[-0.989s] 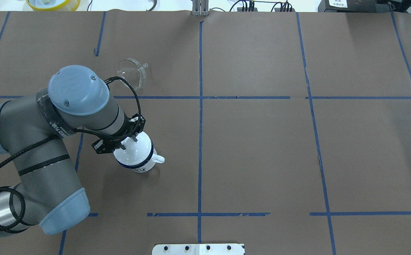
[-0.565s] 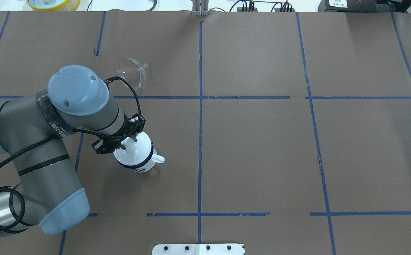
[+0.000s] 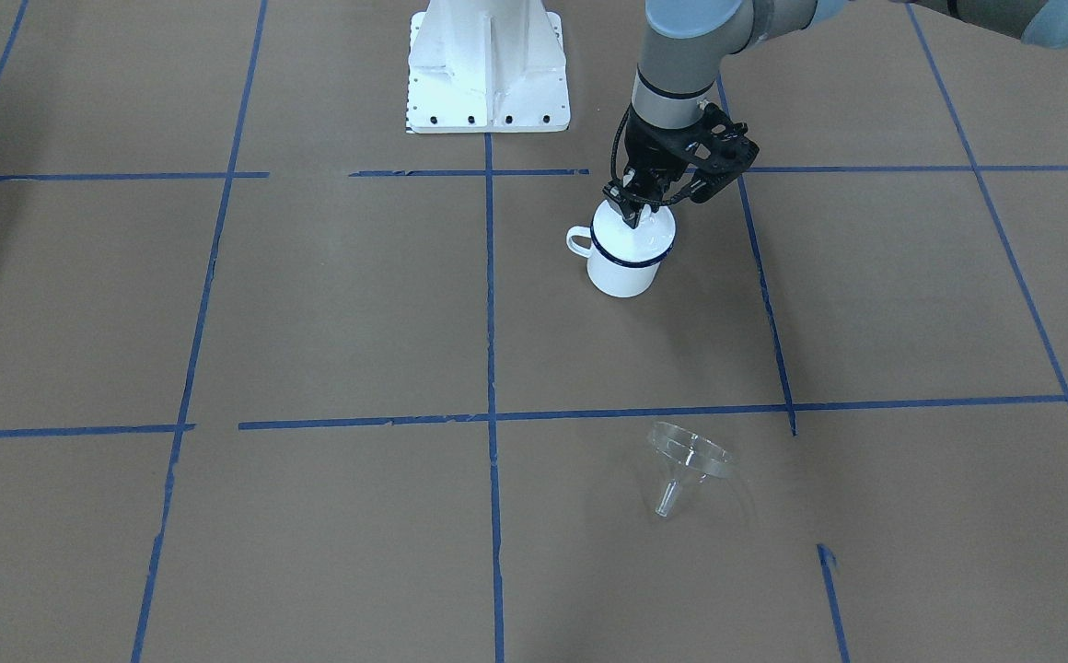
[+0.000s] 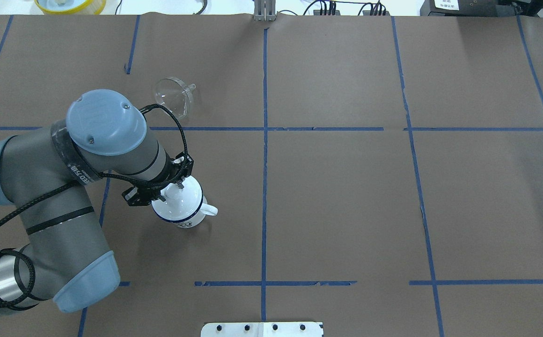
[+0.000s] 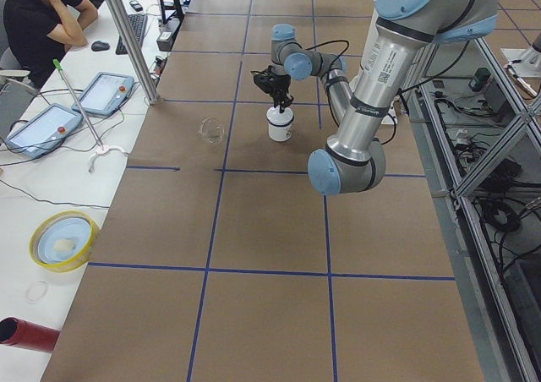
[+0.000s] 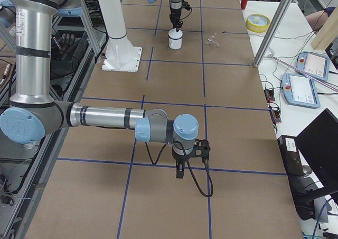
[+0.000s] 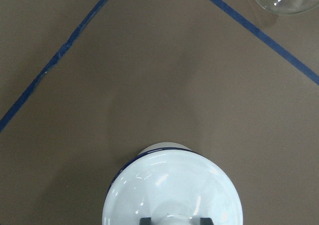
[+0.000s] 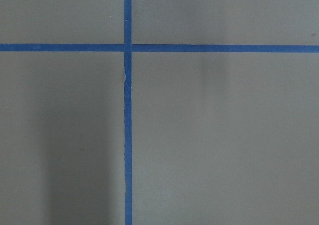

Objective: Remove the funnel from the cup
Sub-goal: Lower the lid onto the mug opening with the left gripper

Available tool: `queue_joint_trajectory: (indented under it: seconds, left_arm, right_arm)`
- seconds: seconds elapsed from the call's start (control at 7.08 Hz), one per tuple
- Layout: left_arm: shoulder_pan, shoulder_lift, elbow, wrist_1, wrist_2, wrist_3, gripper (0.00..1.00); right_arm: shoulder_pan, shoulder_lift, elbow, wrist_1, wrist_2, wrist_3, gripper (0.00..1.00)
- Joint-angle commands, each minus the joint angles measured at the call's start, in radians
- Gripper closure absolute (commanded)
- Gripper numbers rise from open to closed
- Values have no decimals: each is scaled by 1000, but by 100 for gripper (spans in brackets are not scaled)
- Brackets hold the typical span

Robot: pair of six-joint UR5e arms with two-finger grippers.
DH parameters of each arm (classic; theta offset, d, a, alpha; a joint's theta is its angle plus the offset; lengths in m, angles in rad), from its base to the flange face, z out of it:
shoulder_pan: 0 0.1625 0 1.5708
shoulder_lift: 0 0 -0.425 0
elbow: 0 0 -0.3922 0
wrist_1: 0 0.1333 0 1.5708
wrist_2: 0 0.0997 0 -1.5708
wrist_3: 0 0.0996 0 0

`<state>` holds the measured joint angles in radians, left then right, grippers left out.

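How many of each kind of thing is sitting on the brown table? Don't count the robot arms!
cup: 1
lid, sitting on top of the cup: 1
funnel, see-through, lying on its own away from the cup: 1
Total: 3

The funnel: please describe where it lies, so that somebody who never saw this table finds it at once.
On the brown table, find the left gripper, jaws shut on the lid of the white cup. Beyond the blue tape line, farther from the robot's base, the funnel lies on its side. Only it is transparent: a clear cone with a short spout.
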<state>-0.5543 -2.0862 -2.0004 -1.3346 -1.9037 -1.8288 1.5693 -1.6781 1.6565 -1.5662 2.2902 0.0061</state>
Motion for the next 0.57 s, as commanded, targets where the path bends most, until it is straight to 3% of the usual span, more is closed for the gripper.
queue_joint_trajectory:
  seconds: [0.0, 0.42]
  left_arm:
    - [4, 0, -1, 0, 0, 3, 0]
    - [-15, 8, -18, 3, 2, 105, 0]
  right_arm:
    - [0, 0, 0, 0, 0, 0, 0]
    - [0, 0, 0, 0, 0, 0, 0]
